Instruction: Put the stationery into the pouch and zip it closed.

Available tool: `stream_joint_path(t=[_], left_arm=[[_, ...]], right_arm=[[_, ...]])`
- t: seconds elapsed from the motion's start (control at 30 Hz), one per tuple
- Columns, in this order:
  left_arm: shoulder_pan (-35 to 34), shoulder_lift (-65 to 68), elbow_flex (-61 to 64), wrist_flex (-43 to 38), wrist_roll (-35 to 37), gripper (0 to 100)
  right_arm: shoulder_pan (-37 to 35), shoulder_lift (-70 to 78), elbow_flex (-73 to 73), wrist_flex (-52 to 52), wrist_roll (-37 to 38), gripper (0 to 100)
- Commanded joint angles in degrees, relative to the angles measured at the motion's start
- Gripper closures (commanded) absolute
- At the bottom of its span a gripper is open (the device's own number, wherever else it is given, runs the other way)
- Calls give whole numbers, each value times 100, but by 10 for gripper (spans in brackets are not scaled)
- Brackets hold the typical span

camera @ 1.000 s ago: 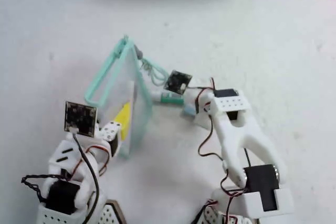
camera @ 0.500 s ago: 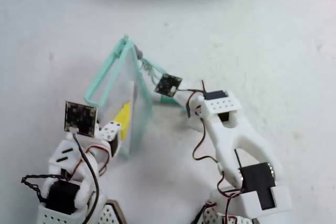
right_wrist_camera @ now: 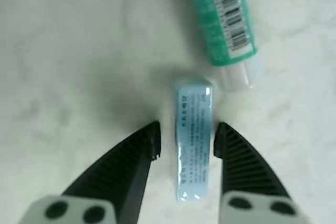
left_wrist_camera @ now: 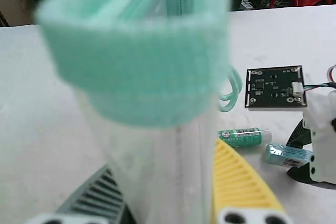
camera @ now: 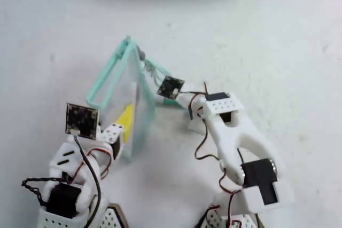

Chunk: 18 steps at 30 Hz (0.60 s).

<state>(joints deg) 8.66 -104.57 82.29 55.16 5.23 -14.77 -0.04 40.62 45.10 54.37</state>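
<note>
Pouch [camera: 125,92] of clear plastic with mint edging stands on edge on the table [camera: 267,41], mouth open. The left gripper [left_wrist_camera: 163,163] is clamped on the pouch's near end, a grey finger and a yellow one either side of its wall. Just beside it lie a green tube [right_wrist_camera: 223,14], half hidden under a camera board in the high view, and a pale blue block [right_wrist_camera: 193,140]. The right gripper [right_wrist_camera: 187,129] hangs spread over the block, a fingertip on each side, holding nothing.
</note>
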Motion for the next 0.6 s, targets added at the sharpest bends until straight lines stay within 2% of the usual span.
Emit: stream_joint_path(t=[0.0,0.13,0.57], left_arm=[[-40,-40,-70,-158,-35,827],[-31,-40,-70,-158,-35,827],[-31,-40,-70,-158,-35,824]], right_arm=[[13,57,-325,92,-53,861],[-13,66,-334,92,-62,925],[4,57,-334,84,-237,977]])
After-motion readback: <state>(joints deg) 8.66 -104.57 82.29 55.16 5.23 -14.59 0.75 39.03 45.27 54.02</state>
